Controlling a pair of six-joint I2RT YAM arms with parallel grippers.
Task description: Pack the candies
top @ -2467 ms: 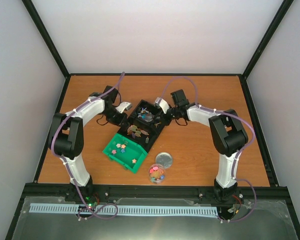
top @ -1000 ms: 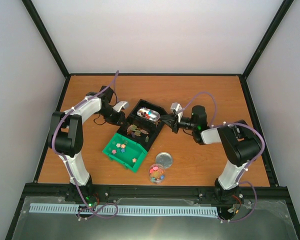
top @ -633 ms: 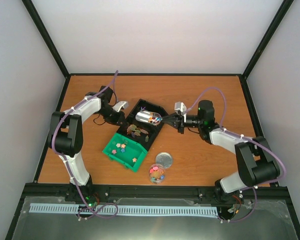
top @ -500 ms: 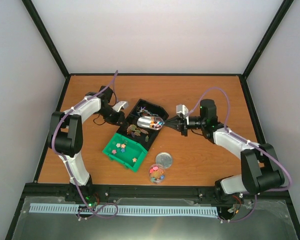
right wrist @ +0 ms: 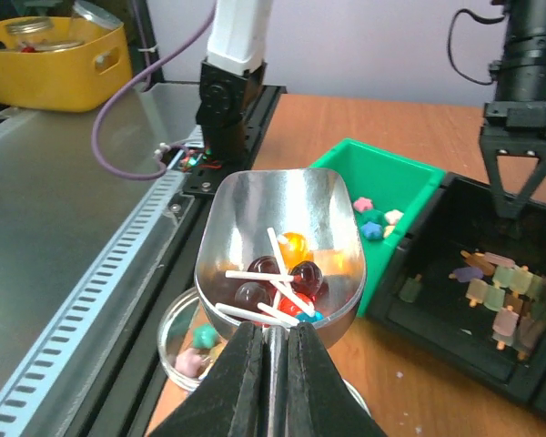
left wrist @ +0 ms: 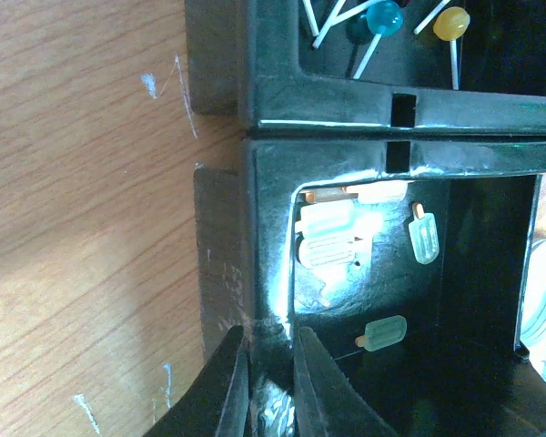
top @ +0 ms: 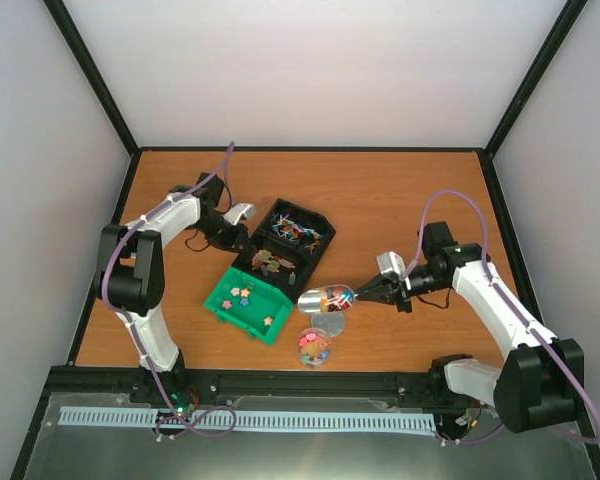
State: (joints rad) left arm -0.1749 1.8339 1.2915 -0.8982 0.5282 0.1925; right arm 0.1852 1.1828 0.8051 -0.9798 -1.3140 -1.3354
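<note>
Star-shaped candies [top: 245, 297] lie in the green bin [top: 228, 312], and more of them [top: 314, 348] fill a round clear dish [right wrist: 171, 339] near the front edge. My right gripper [top: 365, 294] is shut on the handle of a silver scoop [right wrist: 278, 228], which hangs short of the dish and carries several lollipops [right wrist: 291, 273]. The round silver lid [top: 332, 323] shows partly under the scoop. My left gripper [left wrist: 269, 339] is shut on the side wall of the black tray [left wrist: 273, 228], at its left edge [top: 242, 238].
The black tray [top: 318, 258] has two compartments: lollipops [left wrist: 382, 16] in the far one and small ice-pop shapes [left wrist: 423, 238] in the near one. The green bin [right wrist: 382, 177] touches the tray's near side. A metal rail [right wrist: 82, 300] runs along the table's front edge.
My right gripper has carried the loaded scoop out of the tray's far compartment and toward the front, toward the lid and the dish. The left arm has not moved.
</note>
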